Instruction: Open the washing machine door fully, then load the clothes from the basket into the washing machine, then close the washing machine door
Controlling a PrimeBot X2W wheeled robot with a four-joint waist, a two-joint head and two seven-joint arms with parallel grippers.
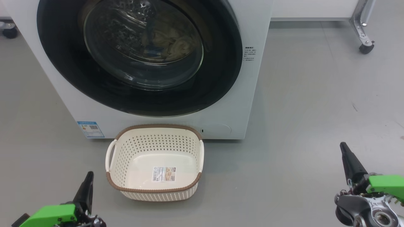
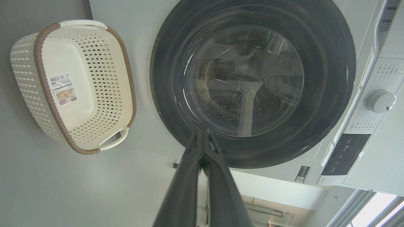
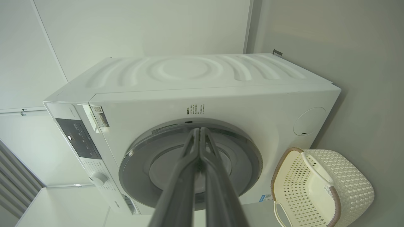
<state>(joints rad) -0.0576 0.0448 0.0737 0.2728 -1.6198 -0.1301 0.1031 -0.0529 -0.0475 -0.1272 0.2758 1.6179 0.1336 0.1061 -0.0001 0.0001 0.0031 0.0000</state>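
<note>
The white washing machine [image 1: 252, 94] fills the top of the head view, and its round black-rimmed door [image 1: 139, 94] lies flush against its front. Through the glass, cream clothes [image 1: 176, 44] lie inside the drum. On the floor in front stands the cream perforated basket [image 1: 154, 189] with a brown rim, holding nothing but a label. My left gripper [image 1: 89, 176] sits at the lower left, shut, with nothing in it. At the lower right is my right gripper [image 1: 344, 148], also shut and holding nothing. Both wrist views show fingers [image 2: 202, 142] [image 3: 199, 135] pressed together, pointing at the door [image 2: 252, 85] [image 3: 189, 157].
Grey floor [image 1: 300, 126] spreads to the right of the machine. A metal frame leg on a black caster [image 1: 366, 47] stands at the far right, another caster [image 1: 9, 31] at the far left. The control panel and knob [image 2: 380, 101] sit along the machine's top.
</note>
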